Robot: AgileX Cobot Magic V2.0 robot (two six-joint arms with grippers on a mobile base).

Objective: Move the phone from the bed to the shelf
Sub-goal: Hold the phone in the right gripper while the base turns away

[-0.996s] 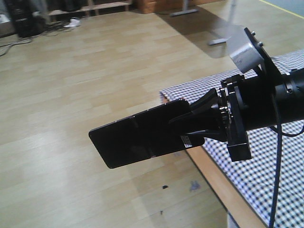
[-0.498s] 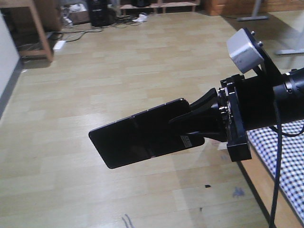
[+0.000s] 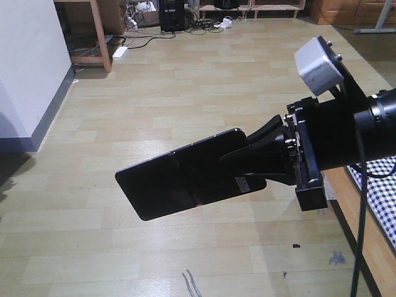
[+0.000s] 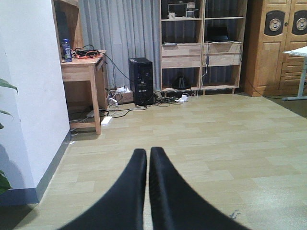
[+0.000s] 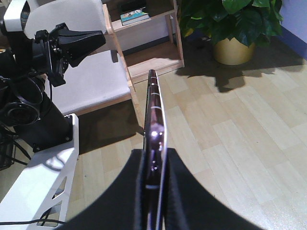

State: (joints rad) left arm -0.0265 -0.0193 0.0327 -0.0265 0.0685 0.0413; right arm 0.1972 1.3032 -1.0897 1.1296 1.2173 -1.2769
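The phone (image 3: 185,176) hangs in the air above the wooden floor (image 3: 185,74), its broad face towards the front camera and its free left end tilted lower. The right hand (image 3: 250,164) clamps its right end. In the right wrist view the slab runs edge-on between two fingers (image 5: 134,191). The bed (image 3: 380,185) sits at the near right, apart from it. The left hand (image 4: 147,160) is pressed narrow, holding nothing.

Phone (image 3: 185,179) in right tool (image 5: 152,155), above floor (image 3: 185,86)
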